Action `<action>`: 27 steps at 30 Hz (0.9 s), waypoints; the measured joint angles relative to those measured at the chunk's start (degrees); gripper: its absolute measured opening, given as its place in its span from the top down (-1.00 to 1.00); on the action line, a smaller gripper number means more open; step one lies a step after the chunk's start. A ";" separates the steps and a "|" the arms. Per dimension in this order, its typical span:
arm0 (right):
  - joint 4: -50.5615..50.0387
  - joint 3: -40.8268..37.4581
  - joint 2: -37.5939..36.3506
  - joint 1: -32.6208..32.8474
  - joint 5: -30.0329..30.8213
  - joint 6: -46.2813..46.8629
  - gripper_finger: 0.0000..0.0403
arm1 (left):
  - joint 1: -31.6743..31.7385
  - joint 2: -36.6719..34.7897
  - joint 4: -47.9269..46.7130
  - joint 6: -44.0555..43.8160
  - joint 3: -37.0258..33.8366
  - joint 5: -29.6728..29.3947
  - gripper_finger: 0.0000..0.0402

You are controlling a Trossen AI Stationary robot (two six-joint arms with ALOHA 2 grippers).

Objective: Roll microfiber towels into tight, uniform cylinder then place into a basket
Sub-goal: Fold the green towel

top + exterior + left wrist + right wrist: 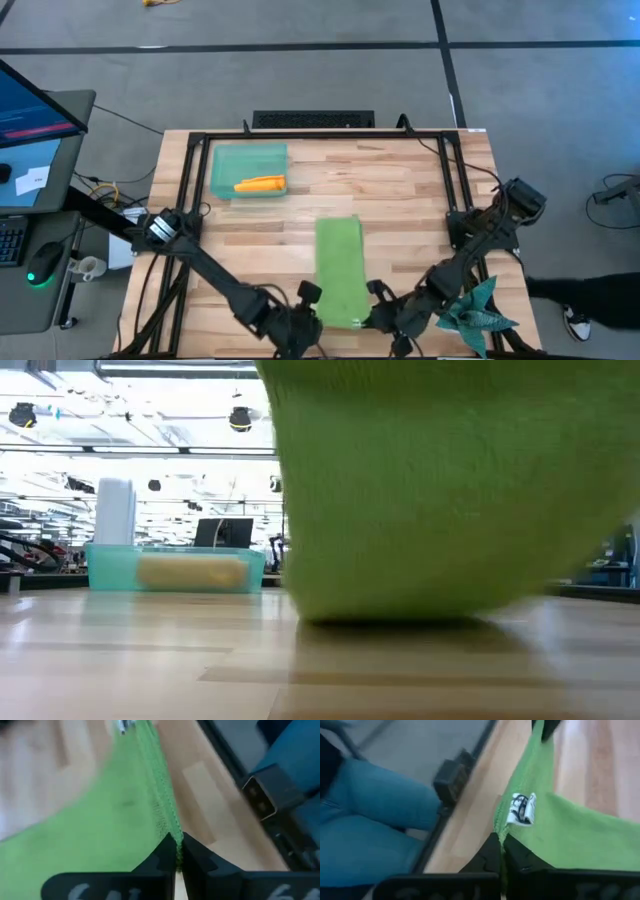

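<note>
Green towel (338,268) lies flat, long strip, near middle of tabletop (400,190). Left pincer (178,856) pinches shut on near-left corner, right pincer (501,845) on near-right corner, probably to start roll. Orange towel (260,184) already sits rolled in basket (225,160), far left.

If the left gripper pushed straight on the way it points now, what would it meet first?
Probably only the green towel that the left gripper is shut on; the towel's edge runs ahead, with bare table beside it. Depth is unclear.

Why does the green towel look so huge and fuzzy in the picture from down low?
Low view: the green towel hangs right against the lens, out of focus; the basket behind looks soft. Left wrist view: the far table blurs. High view: even light, everything clear.
</note>
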 joint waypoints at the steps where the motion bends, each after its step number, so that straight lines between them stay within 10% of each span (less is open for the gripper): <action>1: -2.10 1.35 0.43 0.38 0.70 0.02 0.93 | -0.61 0.02 -2.17 0.67 1.35 -1.99 0.97; 7: -17.55 9.70 3.20 0.52 8.85 0.05 0.95 | -2.15 0.00 -9.90 2.24 5.08 -13.36 0.99; 27: -40.43 9.60 3.35 -16.62 16.15 9.62 0.94 | 17.00 0.39 -18.51 0.42 -1.68 -17.57 0.98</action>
